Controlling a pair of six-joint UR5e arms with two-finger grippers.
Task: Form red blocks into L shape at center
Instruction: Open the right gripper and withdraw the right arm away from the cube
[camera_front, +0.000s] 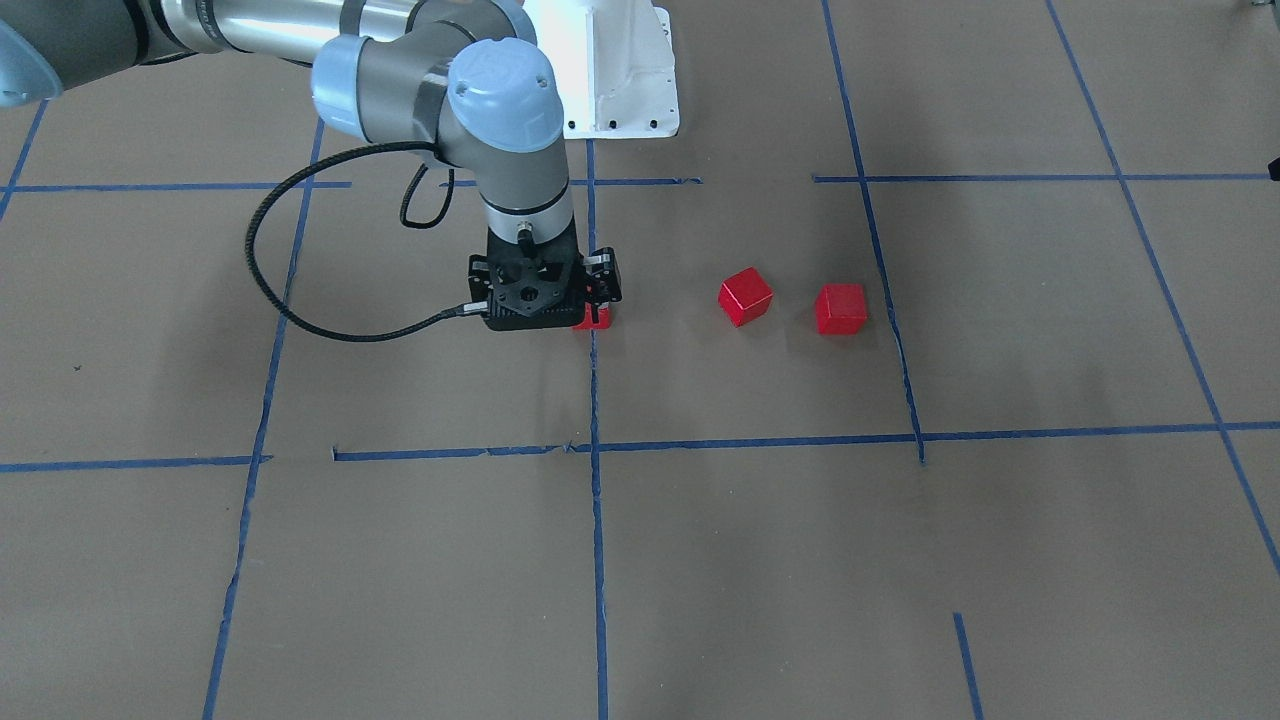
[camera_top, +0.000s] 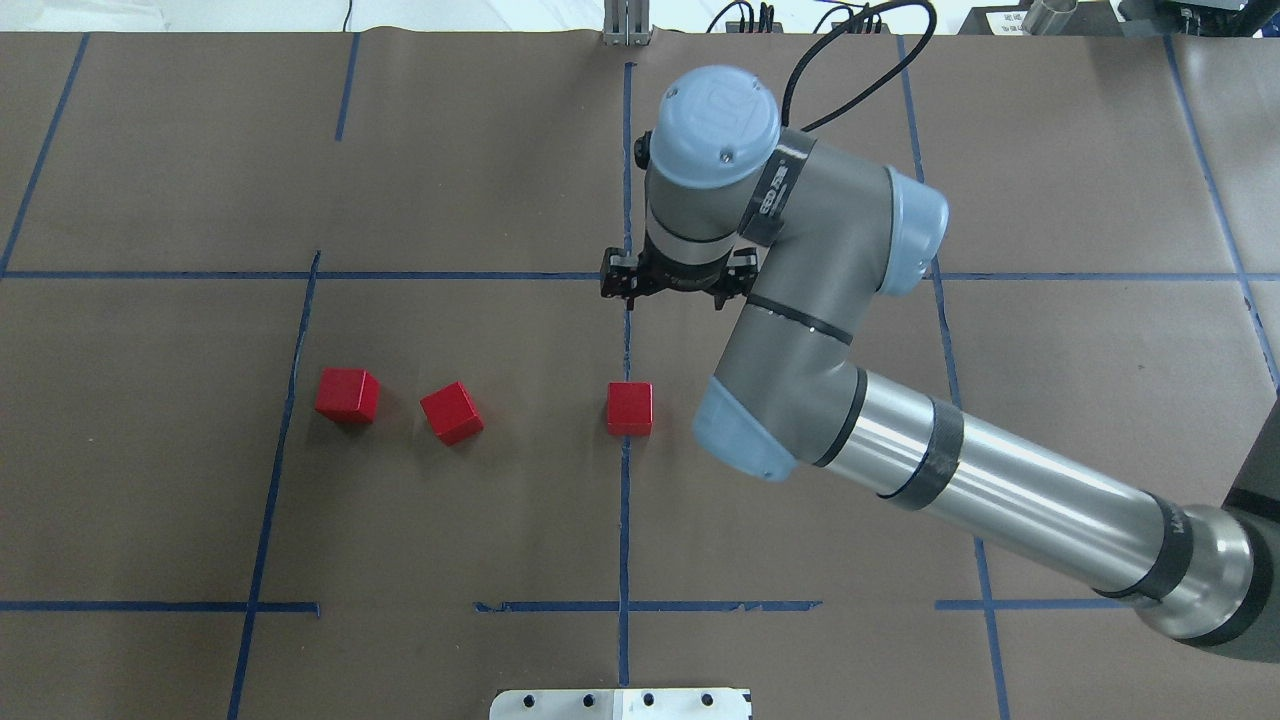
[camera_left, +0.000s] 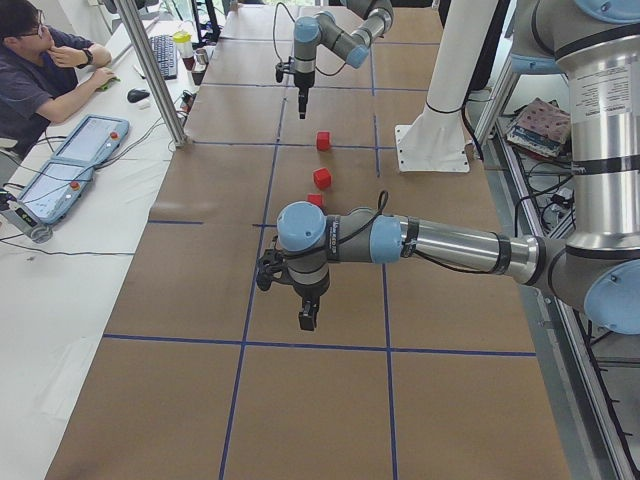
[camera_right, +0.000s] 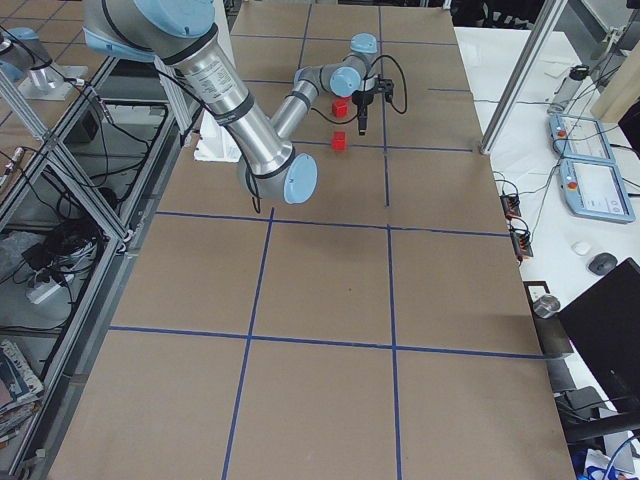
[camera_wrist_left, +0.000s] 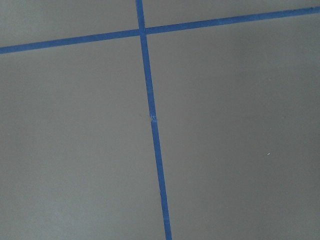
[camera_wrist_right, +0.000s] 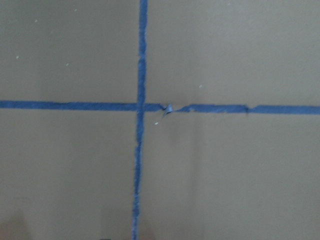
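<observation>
Little of the L exists yet. In the overhead view the three red blocks (camera_top: 451, 413) lie in a loose row across the middle of the frame, none touching another. The centre block (camera_top: 630, 408) sits squarely on the vertical blue tape line (camera_top: 625, 500) near the middle of the table (camera_top: 500, 520), so I judge it to be placed, or nearly so. The middle block (camera_top: 451, 413) lies well to its left and is turned at an angle. The leftmost block (camera_top: 347, 394) lies further left, beside another tape line. Both have to be brought in against the centre block, one of them off the row's line to make the corner.

The right gripper (camera_front: 540, 305) hangs above the table just above the centre block in the frame, grasping nothing (that block stands free); its jaws are spread. The left gripper (camera_left: 308, 320) hovers high over the table in the left side view, apart from the blocks, its state unreadable.

No containers are visible.
</observation>
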